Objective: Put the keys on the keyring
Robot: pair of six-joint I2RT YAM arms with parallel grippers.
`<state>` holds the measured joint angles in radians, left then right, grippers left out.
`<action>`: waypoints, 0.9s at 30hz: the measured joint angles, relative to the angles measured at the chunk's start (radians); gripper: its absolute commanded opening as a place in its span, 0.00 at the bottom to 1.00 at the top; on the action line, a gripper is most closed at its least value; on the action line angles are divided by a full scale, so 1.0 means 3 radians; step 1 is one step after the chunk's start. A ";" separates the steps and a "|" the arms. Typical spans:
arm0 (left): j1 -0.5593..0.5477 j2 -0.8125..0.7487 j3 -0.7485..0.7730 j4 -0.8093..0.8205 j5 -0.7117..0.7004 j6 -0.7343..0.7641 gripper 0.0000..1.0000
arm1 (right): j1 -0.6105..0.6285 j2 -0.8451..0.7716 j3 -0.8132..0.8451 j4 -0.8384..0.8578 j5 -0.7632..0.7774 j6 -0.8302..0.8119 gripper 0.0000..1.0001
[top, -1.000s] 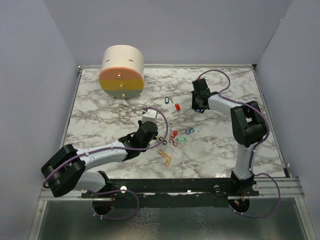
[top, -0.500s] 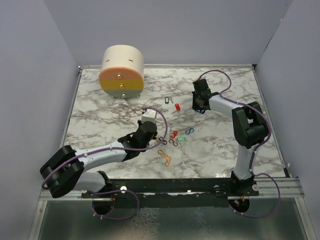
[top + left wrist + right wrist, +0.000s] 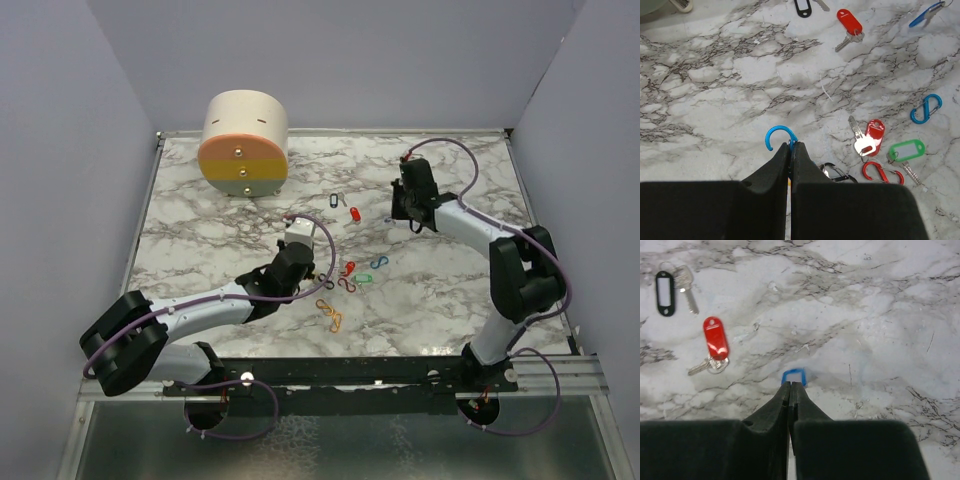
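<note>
Left wrist view: our left gripper (image 3: 790, 149) pinches a blue metal hook-shaped clip (image 3: 775, 135) over the marbled table (image 3: 715, 100). Our right gripper (image 3: 790, 386) pinches a blue plastic oblong key tag (image 3: 793, 375). We judge joining comes next: bring both together and line the tag's ring up with the hook's opening.

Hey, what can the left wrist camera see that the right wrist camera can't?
Only the left wrist view: the left gripper shut on a blue hooked clip, plus a green tag, a red clip and a second red tag with a key. Only the right wrist view: the right gripper shut on a small blue tag. Both: the marble table, the red tag with its key, and the black tag.
</note>
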<state>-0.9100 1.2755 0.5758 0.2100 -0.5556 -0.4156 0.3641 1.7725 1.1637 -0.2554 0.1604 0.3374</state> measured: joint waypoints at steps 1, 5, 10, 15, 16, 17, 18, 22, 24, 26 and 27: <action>0.0001 0.0000 0.0000 0.0019 0.0027 0.0003 0.00 | 0.0000 -0.0099 -0.0074 0.0048 -0.0052 -0.0027 0.01; 0.0000 0.0001 0.0036 0.0083 0.0135 0.0015 0.00 | 0.0000 -0.0563 -0.0408 0.0295 -0.0345 -0.0165 0.01; 0.0000 0.0064 0.0178 0.0200 0.0282 0.0046 0.00 | 0.0000 -0.0998 -0.0745 0.0636 -0.0795 -0.0303 0.01; 0.0000 0.0160 0.0296 0.0338 0.0418 0.0094 0.00 | 0.0001 -0.1177 -0.1005 0.0863 -0.1228 -0.0384 0.01; 0.0000 0.0184 0.0322 0.0361 0.0436 0.0102 0.00 | 0.0005 -0.1199 -0.1061 0.0905 -0.1311 -0.0393 0.01; 0.0000 0.0212 0.0348 0.0380 0.0455 0.0111 0.00 | 0.0013 -0.1219 -0.1106 0.0940 -0.1378 -0.0397 0.01; 0.0000 0.0238 0.0375 0.0399 0.0472 0.0114 0.00 | 0.0029 -0.1244 -0.1152 0.0977 -0.1432 -0.0404 0.01; 0.0001 0.0347 0.0502 0.0436 0.0506 0.0150 0.00 | 0.0113 -0.1382 -0.1322 0.1120 -0.1593 -0.0416 0.01; 0.0000 0.0398 0.0567 0.0458 0.0523 0.0163 0.00 | 0.0159 -0.1465 -0.1389 0.1207 -0.1659 -0.0418 0.01; 0.0001 0.0445 0.0622 0.0476 0.0554 0.0172 0.00 | 0.0197 -0.1534 -0.1448 0.1303 -0.1728 -0.0420 0.01; 0.0000 0.0468 0.0643 0.0484 0.0570 0.0174 0.00 | 0.0210 -0.1564 -0.1474 0.1342 -0.1755 -0.0421 0.01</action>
<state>-0.9100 1.4158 0.7689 0.3553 -0.3847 -0.3634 0.4271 1.3033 0.7216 0.1471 -0.3660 0.2111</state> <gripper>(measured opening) 0.029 0.013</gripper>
